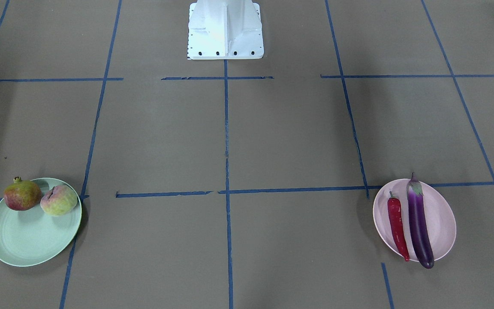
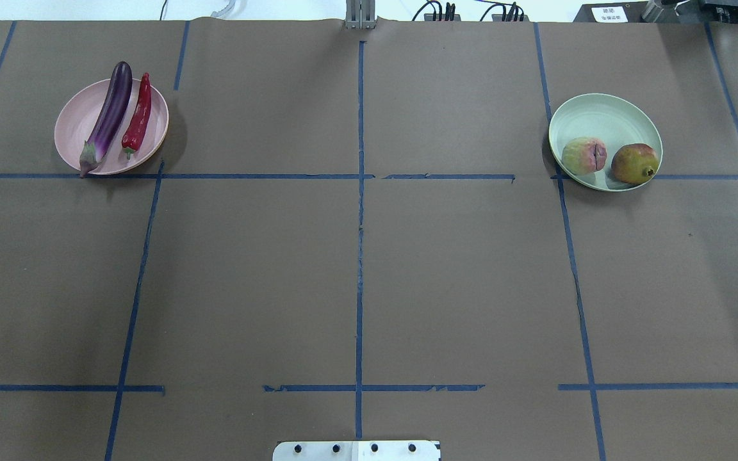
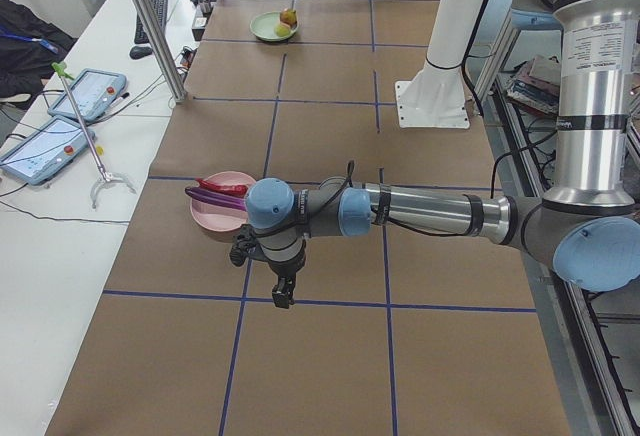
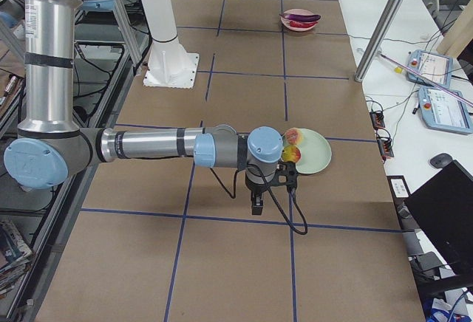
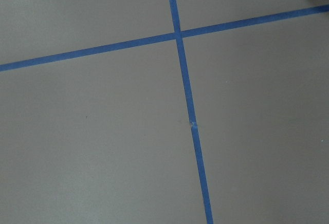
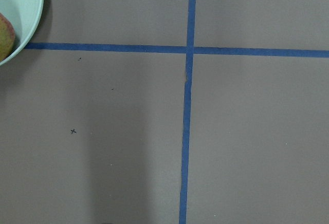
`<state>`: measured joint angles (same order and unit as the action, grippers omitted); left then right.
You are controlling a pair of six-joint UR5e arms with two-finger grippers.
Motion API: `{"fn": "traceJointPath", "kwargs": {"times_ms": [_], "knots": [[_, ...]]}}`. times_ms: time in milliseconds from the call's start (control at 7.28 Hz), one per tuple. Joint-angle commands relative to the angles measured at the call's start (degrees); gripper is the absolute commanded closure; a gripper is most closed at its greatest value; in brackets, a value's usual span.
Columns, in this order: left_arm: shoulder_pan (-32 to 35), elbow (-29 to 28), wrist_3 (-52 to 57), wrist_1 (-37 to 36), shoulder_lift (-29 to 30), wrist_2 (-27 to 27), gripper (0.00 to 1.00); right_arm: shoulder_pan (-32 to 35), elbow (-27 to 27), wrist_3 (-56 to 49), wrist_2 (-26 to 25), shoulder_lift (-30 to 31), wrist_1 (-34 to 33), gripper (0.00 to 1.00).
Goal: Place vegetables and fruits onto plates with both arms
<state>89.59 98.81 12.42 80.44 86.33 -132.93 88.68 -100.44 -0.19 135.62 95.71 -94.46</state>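
The purple eggplant [image 1: 418, 223] and the red chili pepper [image 1: 397, 225] lie side by side on the pink plate [image 1: 442, 214]. The pomegranate [image 1: 22, 195] and the peach-like fruit [image 1: 58, 200] sit on the mint green plate [image 1: 28, 240]. My left gripper [image 3: 283, 291] hangs above the table beside the pink plate [image 3: 212, 218]. My right gripper [image 4: 256, 205] hangs beside the green plate [image 4: 316, 152]. Both grippers show only in the side views, and both are open. Nothing shows between their fingers.
The white base block [image 1: 225, 30] stands at the robot's edge of the table. Blue tape lines [image 2: 360, 211] cross the brown table cover. A side table with tablets [image 3: 60, 121] and a metal pole [image 3: 150, 26] runs along the operators' side.
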Motion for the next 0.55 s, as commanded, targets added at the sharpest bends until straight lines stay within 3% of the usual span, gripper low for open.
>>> {"fn": "traceJointPath", "kwargs": {"times_ms": [0,412], "knots": [[-0.03,0.41,0.15,-0.02,-0.98,-0.49,0.0,0.0,-0.2,0.01,-0.27,0.62,-0.02,0.0],[-0.12,0.33,0.06,0.16,-0.98,-0.58,0.0,-0.35,0.06,-0.16,-0.45,3.25,-0.46,0.0]]}}
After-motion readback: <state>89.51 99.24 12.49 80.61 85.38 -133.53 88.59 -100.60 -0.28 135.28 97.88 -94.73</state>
